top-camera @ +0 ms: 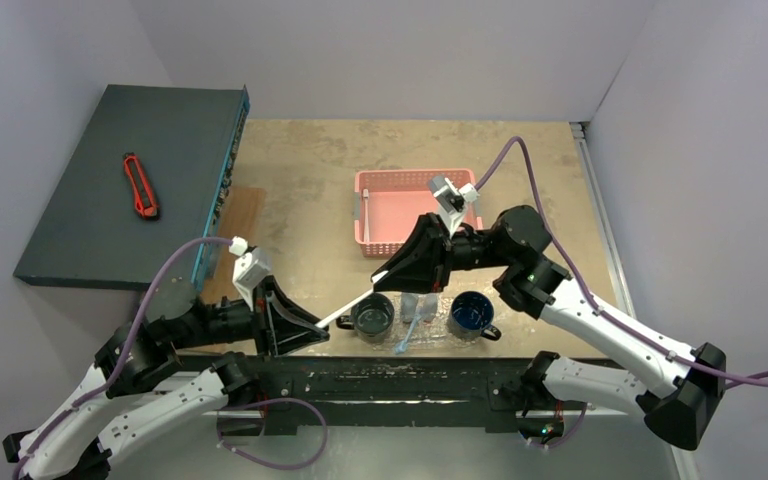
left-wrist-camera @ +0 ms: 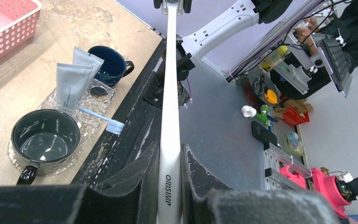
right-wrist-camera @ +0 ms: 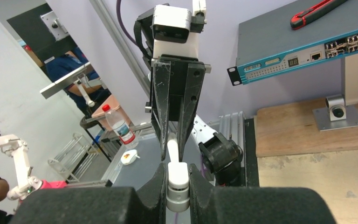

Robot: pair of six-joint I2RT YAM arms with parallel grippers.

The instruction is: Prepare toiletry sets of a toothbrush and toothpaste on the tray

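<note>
- Plainly, the white brush is off the table. We see it slung in the air between the two grippers, slanting from 8 o'clock to 2 o'clock in the top view and passing just beside the green mug.
- It is a slim white stick with "ORISIMP" printed along the handle. We cannot tell which end carries the bristles.
- The tray lies at 6 o'clock on the table, close to the near edge, and is clear with a bumpy surface.
- The green mug stands at the tray's 9 o'clock end and the blue mug at its 3 o'clock end.
- Two grey tubes sit side by side between the mugs.
- A blue brush lies next to the tubes, its head poking past the tray's near rim toward 6 o'clock.
- The left gripper has its jaws closed tight on the printed handle end of the white brush.
- The right gripper has its jaws drawn in narrow on the other end. In its wrist view both fingers lie against the brush.
- The two grippers face each other nose to nose along the brush, the right one hanging above the tray's far side.
- A pink basket sits at 12 o'clock from the tray, and the right wrist covers its near right corner.
- A dark box lies at 10 o'clock with a red cutter on top, well apart from the tray.
</note>
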